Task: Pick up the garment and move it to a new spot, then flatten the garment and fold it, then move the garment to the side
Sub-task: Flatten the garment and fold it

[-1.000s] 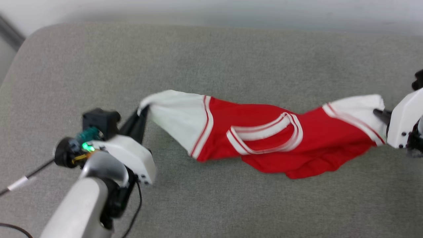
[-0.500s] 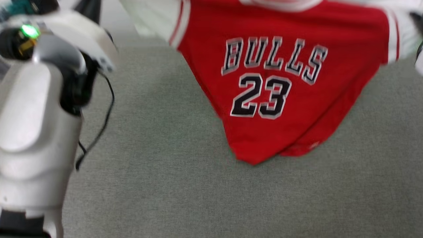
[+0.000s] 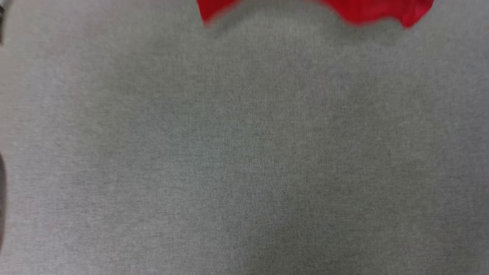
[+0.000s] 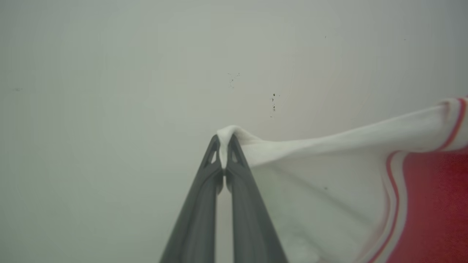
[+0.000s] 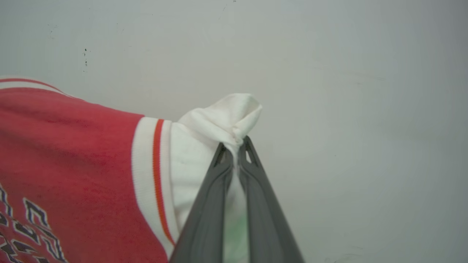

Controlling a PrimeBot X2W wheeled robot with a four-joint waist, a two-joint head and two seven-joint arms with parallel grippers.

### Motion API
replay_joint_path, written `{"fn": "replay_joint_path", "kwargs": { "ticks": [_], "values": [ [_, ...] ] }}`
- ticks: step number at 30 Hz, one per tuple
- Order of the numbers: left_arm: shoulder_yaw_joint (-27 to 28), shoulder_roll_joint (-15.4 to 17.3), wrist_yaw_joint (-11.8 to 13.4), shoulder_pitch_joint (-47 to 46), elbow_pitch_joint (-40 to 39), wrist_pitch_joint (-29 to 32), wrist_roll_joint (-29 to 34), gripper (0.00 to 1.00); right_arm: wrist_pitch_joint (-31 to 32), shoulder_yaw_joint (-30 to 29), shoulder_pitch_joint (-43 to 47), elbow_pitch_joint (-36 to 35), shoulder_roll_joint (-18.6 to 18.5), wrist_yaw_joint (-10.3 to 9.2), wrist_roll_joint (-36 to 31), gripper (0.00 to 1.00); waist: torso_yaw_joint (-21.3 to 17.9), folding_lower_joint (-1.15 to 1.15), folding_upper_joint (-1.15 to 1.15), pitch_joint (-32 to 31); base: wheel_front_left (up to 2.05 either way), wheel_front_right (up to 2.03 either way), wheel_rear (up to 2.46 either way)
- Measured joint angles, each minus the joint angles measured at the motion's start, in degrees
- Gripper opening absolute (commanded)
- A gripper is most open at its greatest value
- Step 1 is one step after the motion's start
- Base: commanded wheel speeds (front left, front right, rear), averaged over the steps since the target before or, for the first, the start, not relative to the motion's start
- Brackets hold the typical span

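Note:
The garment is a red jersey with white sleeves and red-and-white striped trim. Its red bottom hem (image 3: 366, 10) hangs at the top edge of the head view, above the grey cushion (image 3: 244, 152). In the left wrist view my left gripper (image 4: 223, 140) is shut on the tip of one white sleeve (image 4: 314, 171), which stretches away to the right. In the right wrist view my right gripper (image 5: 237, 146) is shut on the bunched end of the other white sleeve (image 5: 219, 120). The red chest (image 5: 65, 153) with black white-outlined letters hangs to its left.
A pale wall (image 4: 146, 73) with a few dark specks stands behind both grippers. The grey fabric cushion spreads wide below the hanging hem in the head view.
The jersey went from lying stretched on the cushion to hanging lifted between both grippers. The head view has shifted downward, so just the hem is left at its top.

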Motion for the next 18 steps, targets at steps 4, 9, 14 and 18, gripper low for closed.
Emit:
{"fn": "replay_joint_path", "kwargs": {
  "ticks": [4,9,14,18],
  "values": [
    [0.0,0.8,-0.5,-6.6,1.5,-0.3,0.5,0.00,-1.5,2.4,-7.2,1.1,-1.1,0.00,0.1,0.00,-0.5,0.00,0.00,4.8,0.00,0.00,0.00],
    [-0.3,1.4,-0.8,-9.6,3.9,-0.3,1.0,0.00,-3.7,5.7,-12.1,3.5,-1.7,0.01,1.0,0.00,-0.6,0.01,0.00,10.5,0.00,0.00,0.00],
    [-0.1,1.1,-1.1,-8.9,6.3,-1.5,0.1,0.00,-6.0,9.1,-13.3,7.7,-1.5,0.01,2.8,0.00,-0.2,0.01,0.00,15.4,0.00,0.00,0.00],
    [0.1,0.5,-1.6,-6.7,8.8,-2.2,-1.0,0.00,-7.3,12.2,-13.4,10.9,-1.2,0.01,4.8,0.00,0.2,0.00,0.00,18.1,0.00,0.00,0.00]
  ]
}}
